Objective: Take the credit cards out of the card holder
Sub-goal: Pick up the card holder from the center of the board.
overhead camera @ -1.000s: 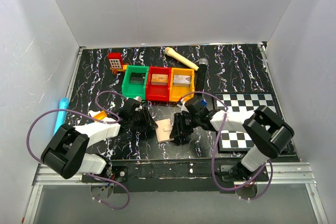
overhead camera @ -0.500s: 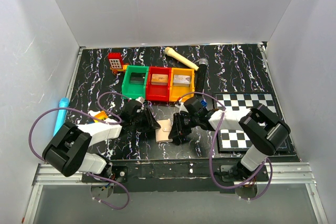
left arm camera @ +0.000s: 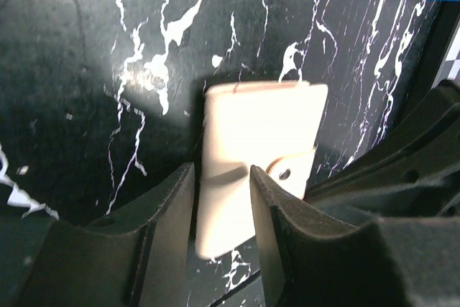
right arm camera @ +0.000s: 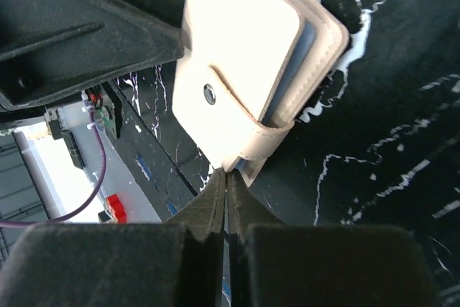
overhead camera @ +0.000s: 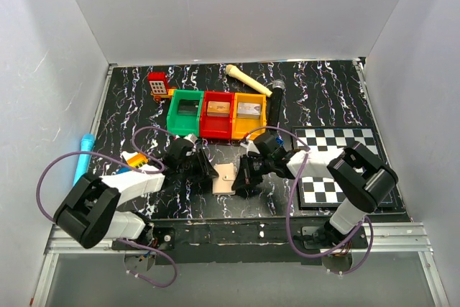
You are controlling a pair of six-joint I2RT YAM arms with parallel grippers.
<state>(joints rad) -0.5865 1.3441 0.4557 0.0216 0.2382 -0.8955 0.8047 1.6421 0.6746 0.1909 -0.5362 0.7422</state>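
Observation:
The card holder (overhead camera: pixel 224 176) lies closed on the black marbled table between my two grippers. It is cream-tan with a snap strap (right arm camera: pixel 237 116), and a pale blue inner edge (right arm camera: pixel 305 44) shows along one side. The credit cards are hidden inside it. My left gripper (left arm camera: pixel 221 170) straddles one end of the holder (left arm camera: pixel 259 134), part open, one finger beside it and the other over its face. From the other side, my right gripper (right arm camera: pixel 228 172) is shut, its tips touching the folded end of the strap. Whether any strap is pinched between them does not show.
Green (overhead camera: pixel 186 109), red (overhead camera: pixel 218 113) and orange (overhead camera: pixel 249 111) bins stand in a row behind the holder. A checkered board (overhead camera: pixel 338 141) lies to the right under the right arm. A blue toy microphone rests at the left edge, and a bone-shaped piece (overhead camera: pixel 248 80) lies at the back.
The right gripper's jaws have closed at the holder's strap. The left gripper has stayed part open, and both arms have shifted only slightly.

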